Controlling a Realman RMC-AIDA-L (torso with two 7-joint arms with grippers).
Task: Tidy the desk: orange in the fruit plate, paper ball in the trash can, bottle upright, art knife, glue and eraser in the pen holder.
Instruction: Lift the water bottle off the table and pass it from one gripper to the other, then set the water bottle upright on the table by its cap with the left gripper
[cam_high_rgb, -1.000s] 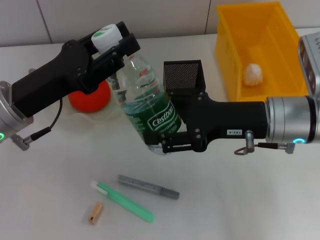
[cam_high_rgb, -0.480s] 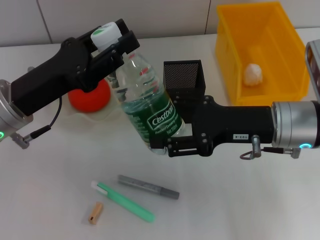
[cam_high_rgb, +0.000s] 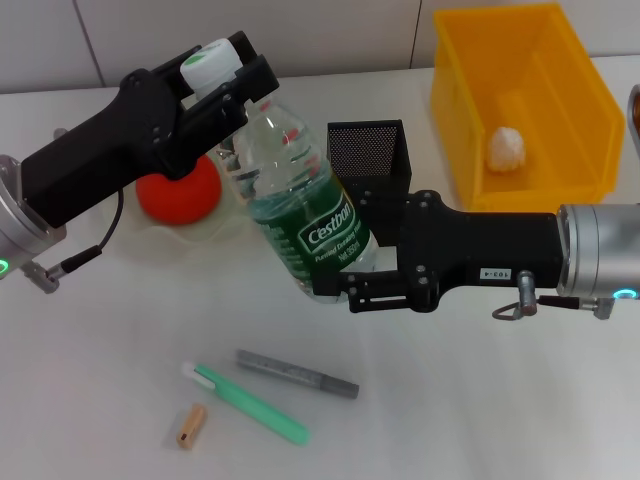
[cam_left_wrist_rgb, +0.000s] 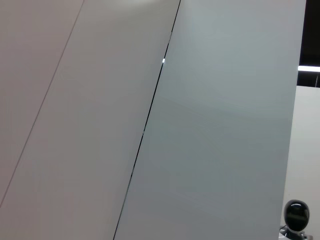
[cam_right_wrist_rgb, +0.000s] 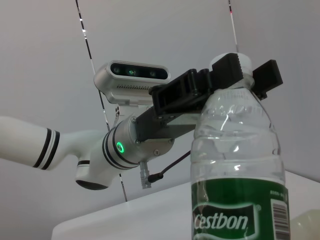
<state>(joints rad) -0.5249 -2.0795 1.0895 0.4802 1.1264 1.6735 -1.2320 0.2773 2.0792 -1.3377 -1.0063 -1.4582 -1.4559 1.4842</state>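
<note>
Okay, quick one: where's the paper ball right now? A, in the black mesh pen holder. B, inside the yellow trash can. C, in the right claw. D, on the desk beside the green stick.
B: the paper ball lies on the floor of the yellow trash can, while both claws are on the bottle.

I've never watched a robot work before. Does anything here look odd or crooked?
Yes: the bottle hangs tilted in mid-air, the left claw clamped on its cap and the right claw gripping near its base. Three small items still lie loose on the desk.
</note>
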